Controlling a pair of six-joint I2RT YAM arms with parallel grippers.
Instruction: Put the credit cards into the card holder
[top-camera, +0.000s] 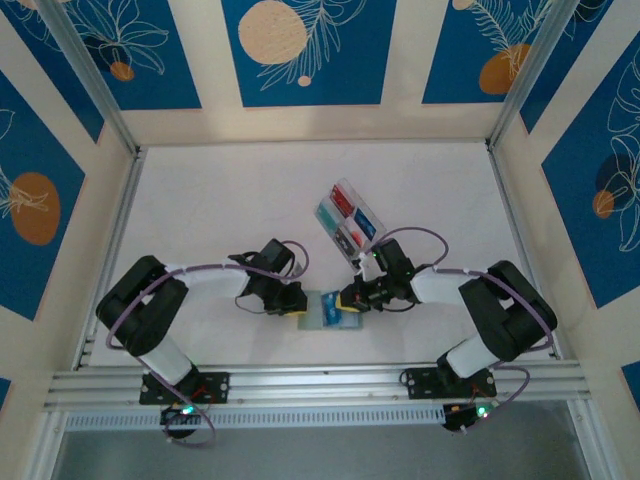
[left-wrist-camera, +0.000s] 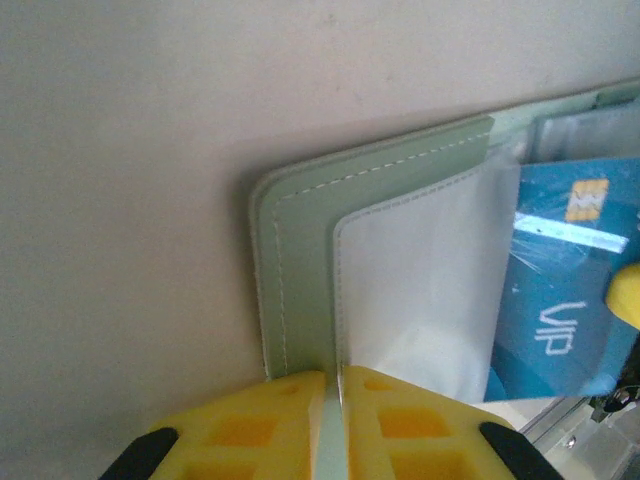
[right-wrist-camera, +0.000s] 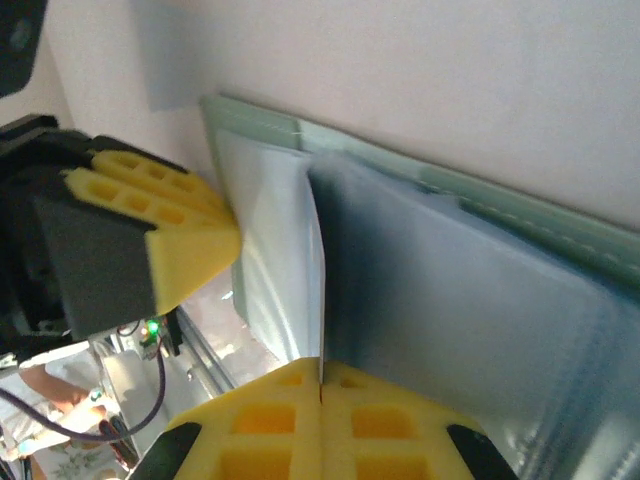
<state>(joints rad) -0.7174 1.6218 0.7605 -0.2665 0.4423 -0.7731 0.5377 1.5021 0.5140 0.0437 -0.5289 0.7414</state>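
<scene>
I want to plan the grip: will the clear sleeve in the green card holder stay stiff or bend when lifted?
Probably floppy: the clear sleeve curves where the right hand pinches its edge. Likely light, being so thin. The card holder cover looks soft and stitched, so it may flex too.

Open card holder (top-camera: 330, 312) flat on the worktop (top-camera: 220, 210), between the two tools.
Left tool (top-camera: 296, 305) at its left edge, fingers slightly apart over the cover at the inner sleeve's edge; right tool (top-camera: 350, 300) at its right side, closed on a thin sleeve leaf. One credit card (left-wrist-camera: 565, 290) tucked in a sleeve pocket, right of the left tool. Compartment box (top-camera: 348, 222) behind and slightly right, apart from the holder, just beyond the right tool, with more cards (top-camera: 343, 204) in its compartments.
</scene>
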